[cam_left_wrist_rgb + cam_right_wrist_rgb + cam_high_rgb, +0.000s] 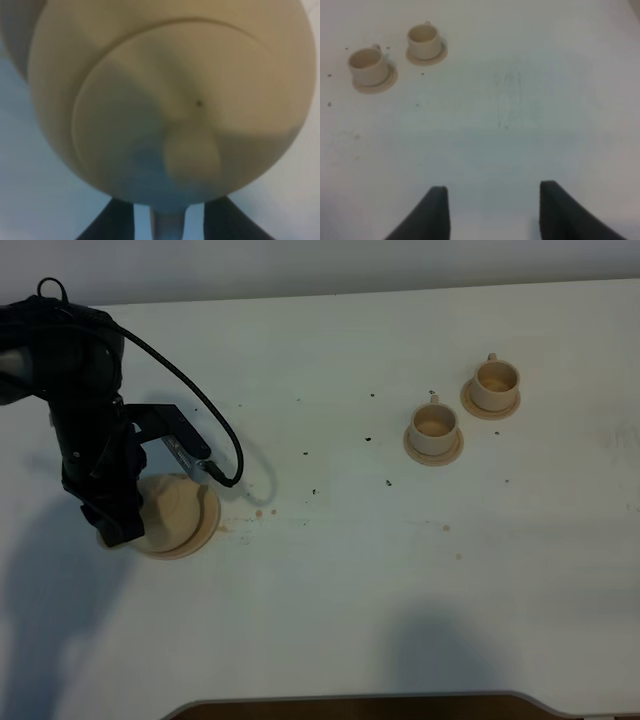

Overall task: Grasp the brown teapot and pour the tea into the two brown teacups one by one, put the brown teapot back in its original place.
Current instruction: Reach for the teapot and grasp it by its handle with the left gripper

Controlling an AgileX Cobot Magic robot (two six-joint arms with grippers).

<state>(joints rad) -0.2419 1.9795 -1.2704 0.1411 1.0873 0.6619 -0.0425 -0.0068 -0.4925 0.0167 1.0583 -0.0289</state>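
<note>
The brown teapot sits on its round saucer at the left of the white table. My left gripper is down at its side. In the left wrist view the teapot fills the picture, with its knobbed lid toward me. The loop handle stands between my two dark fingers, with a narrow gap on each side, so the left gripper is open around it. The two brown teacups stand on saucers at the right. My right gripper is open over bare table, the teacups well ahead of it.
Dark crumbs and small stains dot the table between the teapot and the cups. A black cable loops off the left arm. The table's front edge runs along the bottom of the high view.
</note>
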